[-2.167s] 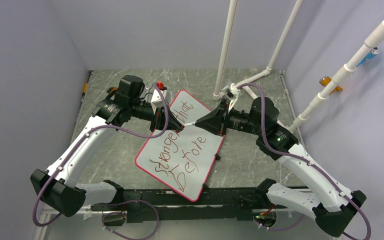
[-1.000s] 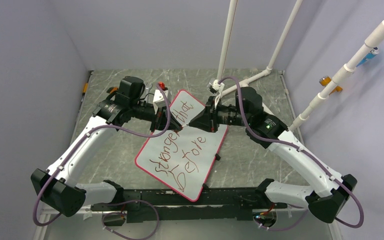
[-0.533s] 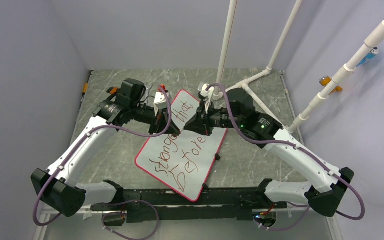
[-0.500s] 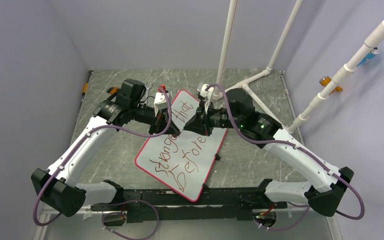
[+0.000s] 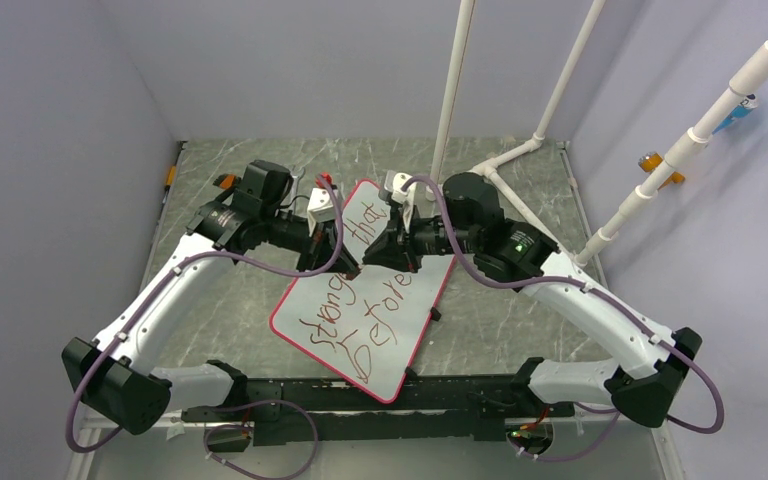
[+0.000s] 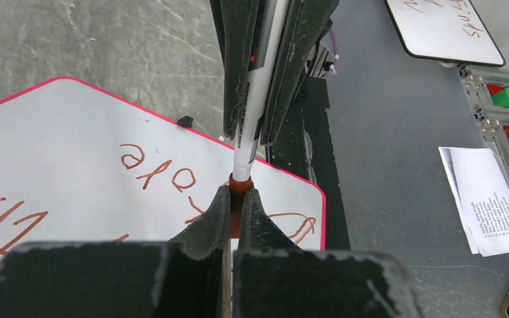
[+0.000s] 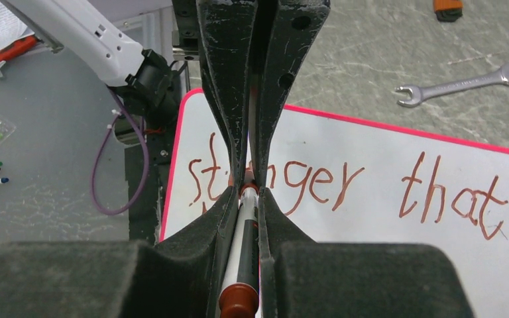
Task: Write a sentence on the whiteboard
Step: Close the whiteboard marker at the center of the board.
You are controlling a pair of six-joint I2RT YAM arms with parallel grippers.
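Sentence (image 5: 360,300) looks finished on whiteboard (image 5: 415,325); probably recapping.
Right gripper (image 7: 250,189) clamped on marker (image 6: 244,159), left gripper (image 6: 237,195) clamped on cap (image 6: 236,222), coaxial to mate.

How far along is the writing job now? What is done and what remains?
Done: the sentence, three words, is on the whiteboard. In hand: the right gripper is shut on the marker, the left gripper on its red end, probably a cap. Left: seemingly only capping and putting the marker down.
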